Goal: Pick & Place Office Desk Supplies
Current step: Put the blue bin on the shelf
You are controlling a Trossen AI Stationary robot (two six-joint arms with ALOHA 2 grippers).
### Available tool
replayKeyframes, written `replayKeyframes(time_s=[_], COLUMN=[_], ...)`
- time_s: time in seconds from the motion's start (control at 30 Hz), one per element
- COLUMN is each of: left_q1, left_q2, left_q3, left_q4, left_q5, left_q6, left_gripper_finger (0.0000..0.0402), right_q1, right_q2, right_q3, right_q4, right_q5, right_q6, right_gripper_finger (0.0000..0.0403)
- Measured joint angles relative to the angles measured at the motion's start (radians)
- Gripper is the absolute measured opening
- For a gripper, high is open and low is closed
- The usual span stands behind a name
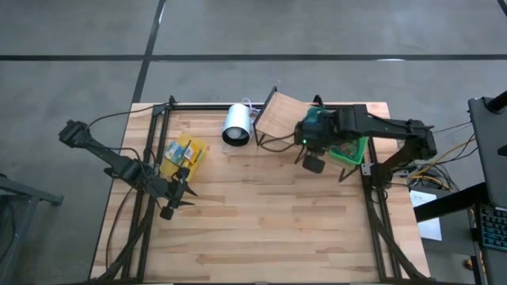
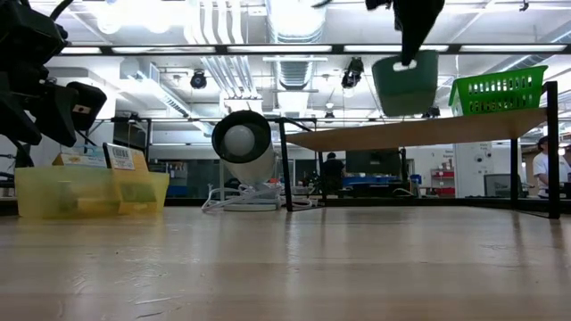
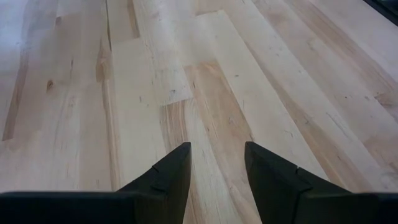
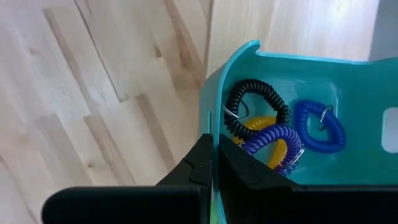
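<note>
My right gripper (image 4: 214,165) is pinched tight on the near wall of a teal bin (image 4: 298,74), one finger outside and one inside the rim. Inside the bin lie coiled wrist loops: a black coil (image 4: 255,102), a purple coil (image 4: 273,142) over a yellow coil (image 4: 264,127), and a blue coil (image 4: 320,127) just beside them. In the low view the bin (image 2: 404,82) hangs clear of the table, lifted above the slanted wooden board (image 2: 419,132). From above, I hold it (image 1: 315,127) over that board (image 1: 277,117), with the green basket (image 1: 348,150) partly under my arm.

My left gripper (image 1: 176,194) hangs over bare wooden table (image 3: 205,81), its fingers (image 3: 171,171) parted with a clear gap and nothing between them. Just beyond it sits a yellow tray (image 1: 184,154) holding small yellow boxes. Farther back stands the white lamp (image 1: 236,124), between the tray and the board.
</note>
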Motion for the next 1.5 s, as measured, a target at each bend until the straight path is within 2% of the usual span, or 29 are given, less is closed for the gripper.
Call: replayKeyframes(time_s=[0.33,0.53,0.87,1.27,1.5], left_q1=[0.000,0.000,0.000,0.000,0.000], left_q2=[0.000,0.000,0.000,0.000,0.000], left_q3=[0.000,0.000,0.000,0.000,0.000], left_q4=[0.000,0.000,0.000,0.000,0.000], left_q5=[0.000,0.000,0.000,0.000,0.000], left_q6=[0.000,0.000,0.000,0.000,0.000], left_gripper_finger=[0.0152,0.0152,0.0152,0.0152,0.0152], right_q1=[-0.106,-0.106,-0.108,-0.108,-0.109], right_q2=[-0.011,-0.011,-0.011,-0.016,-0.016], right_q3=[-0.072,-0.087,-0.151,-0.157,-0.157], right_q4=[0.042,0.079,0.083,0.095,0.090], right_q5=[-0.057,-0.056,-0.054,-0.054,-0.057], right_q6=[-0.026,-0.063,-0.032,0.013,0.044], right_gripper_finger=[0.0008,0.0008,0.0008,0.0009,0.0046])
